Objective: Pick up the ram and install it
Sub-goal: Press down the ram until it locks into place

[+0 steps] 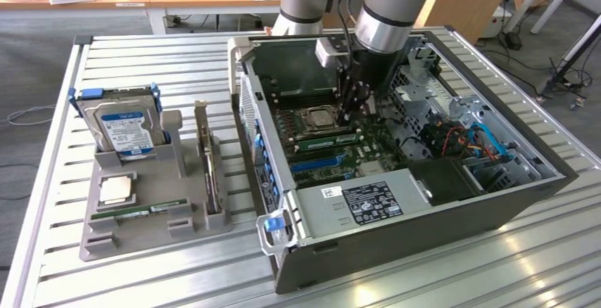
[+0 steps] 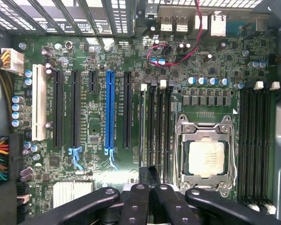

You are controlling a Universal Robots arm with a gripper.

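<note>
Arm (image 1: 385, 13) comes pretty much straight down from above into the open computer case (image 1: 526, 202), which is lying on its side on the slatted metal desk (image 1: 469, 280). The wrist is vertical and the hand (image 1: 354, 111) is low over the motherboard (image 2: 93, 61), right by the socketed CPU (image 1: 322, 119).

From the wrist view, the hand (image 2: 150, 187) has its black fingers (image 2: 136, 201) squeezed together, no gap between them. The tips sit over the end of the memory slots just beside the CPU (image 2: 206, 158). Honestly can't tell if they're actually touching anything.

The ram (image 1: 331, 141) is inside the case, a thin green stick standing on edge in a slot next to the CPU socket. In the wrist view the ram (image 2: 142, 126) is edge-on, a narrow greenish strip in the slot farthest from the CPU, between the long blue slot (image 2: 110, 112) and the empty black memory slots.

Over on the exterior view's left, well apart from the case, there's a grey tray (image 1: 141, 238) on the desk. It holds a blue-labelled hard drive (image 1: 127, 129) standing upright, a loose silver chip (image 1: 117, 190) lying flat, and a second ram stick (image 1: 141, 212) lying in its groove near the tray's front.
</note>
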